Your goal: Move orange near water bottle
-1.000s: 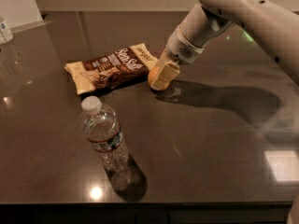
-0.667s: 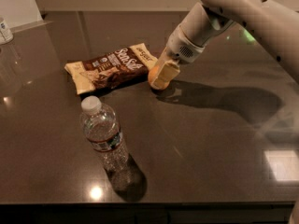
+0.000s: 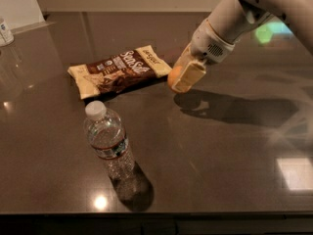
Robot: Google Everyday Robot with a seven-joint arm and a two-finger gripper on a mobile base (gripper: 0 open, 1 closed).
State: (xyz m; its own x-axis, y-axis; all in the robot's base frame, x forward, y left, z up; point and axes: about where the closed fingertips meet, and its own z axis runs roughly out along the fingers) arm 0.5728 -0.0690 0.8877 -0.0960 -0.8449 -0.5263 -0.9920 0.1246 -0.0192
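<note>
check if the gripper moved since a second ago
Yes, a little. The gripper, shut on the orange, has shifted right, away from the near end of the snack bag, which lies where it was.

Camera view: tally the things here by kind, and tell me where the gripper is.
Fruit: 1, the orange, in the jaws of the gripper, just right of the snack bag.
Bottles: 1, the water bottle, upright near the front.
Snack bags: 1.
Other: 1, the white container at the left edge.
Total: 4.
</note>
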